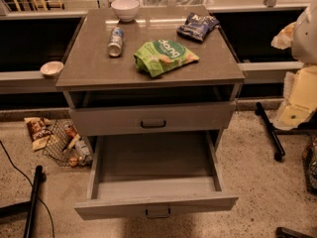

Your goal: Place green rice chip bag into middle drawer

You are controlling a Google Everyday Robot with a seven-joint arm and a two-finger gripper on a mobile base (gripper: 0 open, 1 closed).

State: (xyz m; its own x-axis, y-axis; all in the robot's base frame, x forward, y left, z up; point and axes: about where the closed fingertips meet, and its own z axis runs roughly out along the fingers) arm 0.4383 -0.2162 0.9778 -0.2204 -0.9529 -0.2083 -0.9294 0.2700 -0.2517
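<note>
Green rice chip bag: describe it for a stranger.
Find the grey cabinet with the middle drawer pulled open; the gripper hangs at the far right. On the cabinet top lies the green rice chip bag, bright green with white lettering, unlike the dark blue bag behind it.

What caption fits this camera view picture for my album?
Green bag lies on the cabinet top above the open, empty middle drawer, with the gripper at the right edge.
</note>
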